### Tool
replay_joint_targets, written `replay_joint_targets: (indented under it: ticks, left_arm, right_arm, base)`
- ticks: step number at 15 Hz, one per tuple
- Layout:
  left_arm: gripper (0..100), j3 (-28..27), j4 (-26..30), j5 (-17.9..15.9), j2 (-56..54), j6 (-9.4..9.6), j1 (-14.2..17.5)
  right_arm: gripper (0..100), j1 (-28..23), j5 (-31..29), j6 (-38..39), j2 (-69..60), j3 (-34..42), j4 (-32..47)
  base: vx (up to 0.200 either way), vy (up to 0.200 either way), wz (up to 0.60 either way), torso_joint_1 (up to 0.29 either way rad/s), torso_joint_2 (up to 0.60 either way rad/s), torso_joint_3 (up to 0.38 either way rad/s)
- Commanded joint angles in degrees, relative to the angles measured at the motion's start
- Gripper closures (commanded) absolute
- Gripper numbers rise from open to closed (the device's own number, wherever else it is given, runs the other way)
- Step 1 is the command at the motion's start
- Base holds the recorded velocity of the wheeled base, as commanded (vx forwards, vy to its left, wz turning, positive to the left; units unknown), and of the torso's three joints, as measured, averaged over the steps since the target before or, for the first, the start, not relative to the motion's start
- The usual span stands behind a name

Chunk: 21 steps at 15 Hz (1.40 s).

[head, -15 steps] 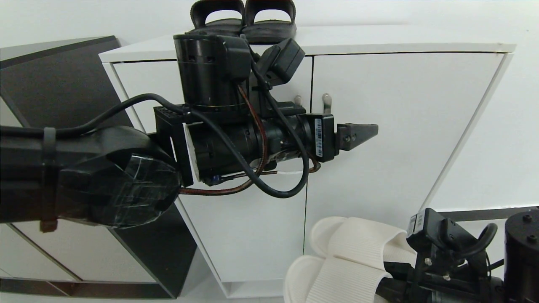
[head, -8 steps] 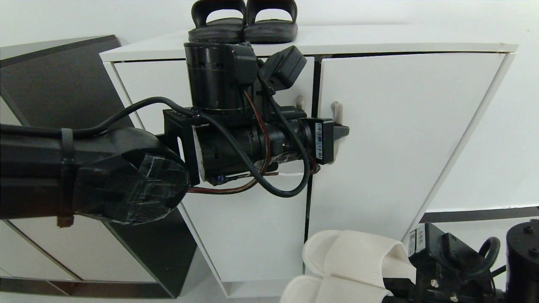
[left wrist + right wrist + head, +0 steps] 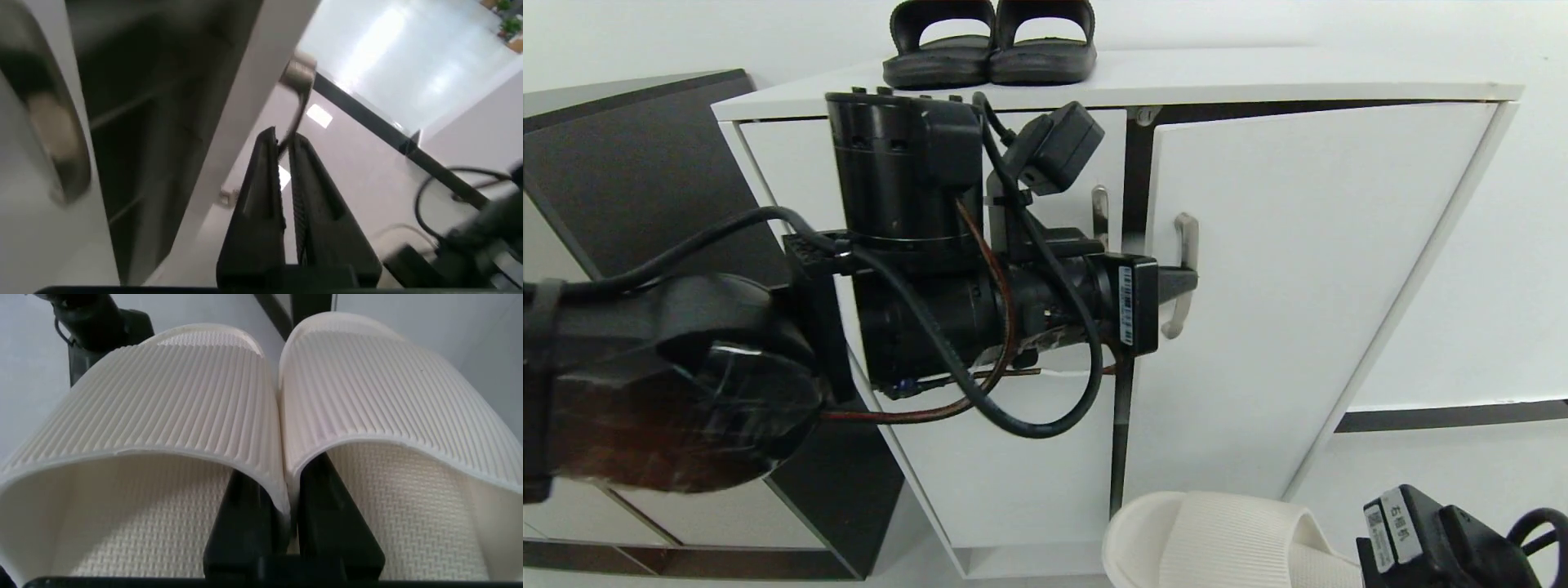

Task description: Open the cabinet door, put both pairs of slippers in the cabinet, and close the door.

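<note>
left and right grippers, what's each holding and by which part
Left gripper: the right door's handle, around its middle. Right gripper: the pair of white slippers, pinched by their adjoining inner edges.

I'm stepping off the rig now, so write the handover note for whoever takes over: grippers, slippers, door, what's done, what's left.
Left gripper: jaws shut on the right door handle, in front of the cabinet.
Right gripper: jaws shut on the white slippers, held low in front of the right door.
Black slippers: side by side on the cabinet top.
Done: right door ajar, with a dark gap at its handle edge.
Left: open the door fully, put both pairs inside, close it.
</note>
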Motion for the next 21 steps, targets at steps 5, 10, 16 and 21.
replay_joint_targets:
  ticks: [5,10,16,21]
  left_arm:
    - [100,10.6,0.1,-1.8,-13.8,0.03,-2.4]
    - [100,5.2,0.2,-1.8,-6.1,-0.15,1.7]
    - [100,-5.2,0.1,-1.7,4.3,-4.46,1.7]
    - [100,-4.8,0.1,-1.5,3.9,-4.37,-0.2]
  right_arm:
    - [100,0.1,0.1,-0.2,-1.8,0.6,0.0]
    - [100,0.3,0.0,-0.3,-1.4,0.6,0.0]
    - [100,1.2,-0.4,-0.3,-1.6,-0.8,6.0]
    - [100,2.3,-0.4,-2.4,-1.9,0.4,7.9]
  base:
    - [0.0,0.0,0.0,0.0,0.0,0.0]
    - [0.0,0.0,0.0,0.0,0.0,0.0]
    - [0.0,0.0,0.0,0.0,0.0,0.0]
    - [-0.04,0.0,0.0,0.001,0.0,0.001]
